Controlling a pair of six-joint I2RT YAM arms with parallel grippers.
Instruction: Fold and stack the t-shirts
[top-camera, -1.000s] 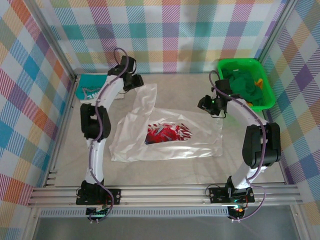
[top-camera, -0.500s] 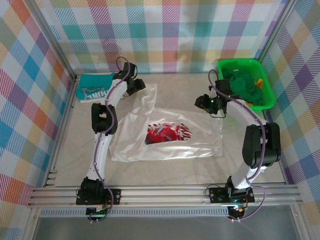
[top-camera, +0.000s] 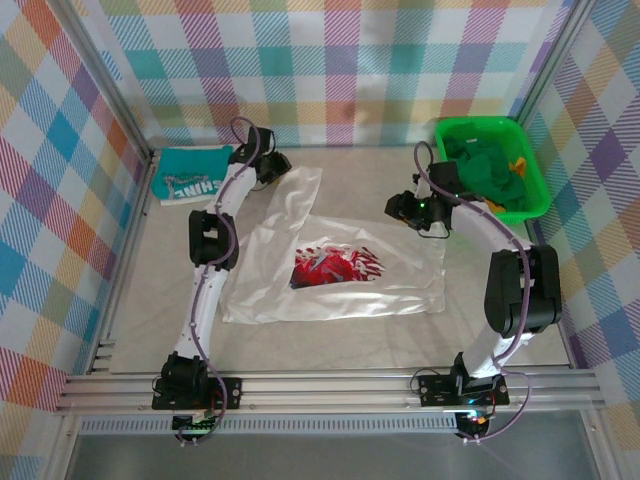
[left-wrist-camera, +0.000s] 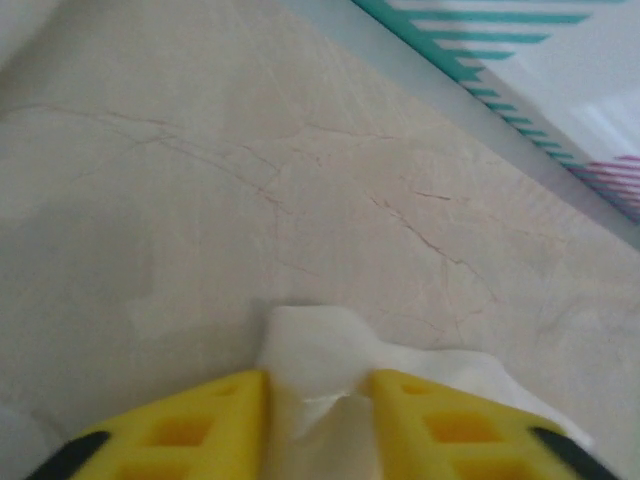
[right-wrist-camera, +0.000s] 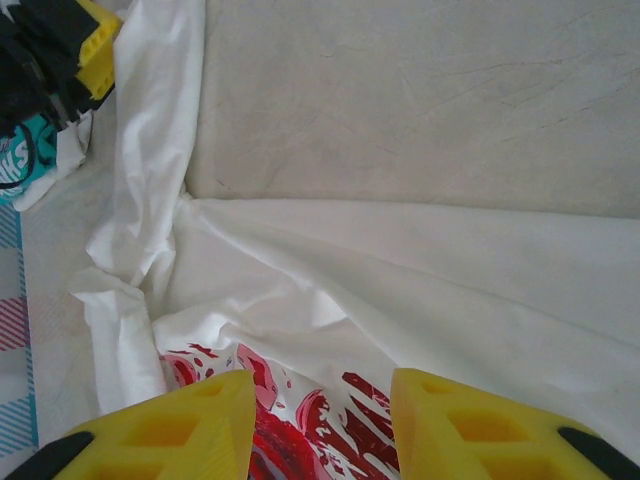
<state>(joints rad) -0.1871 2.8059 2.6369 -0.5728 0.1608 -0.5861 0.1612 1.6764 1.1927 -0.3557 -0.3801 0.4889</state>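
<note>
The white t-shirt (top-camera: 335, 270) spread over the middle of the surface (top-camera: 350, 340), red-and-dark print up.
Its far-left sleeve between the closing fingers of the left end effector (left-wrist-camera: 318, 395) near the far edge; the teal t-shirt (top-camera: 190, 178) lying in the far-left corner, white lettering up. The right end effector (right-wrist-camera: 320, 400) released, 2 fingers apart, above the white cloth's far-right part, near the green basket (top-camera: 455, 128) in the far-right corner.

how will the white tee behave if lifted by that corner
Probably floppy: the white tee lies wrinkled and bunched, so it should drape, not hold shape. Likely light: the left gripper is closing on only a thin edge. It may drag easily across the smooth table.
</note>
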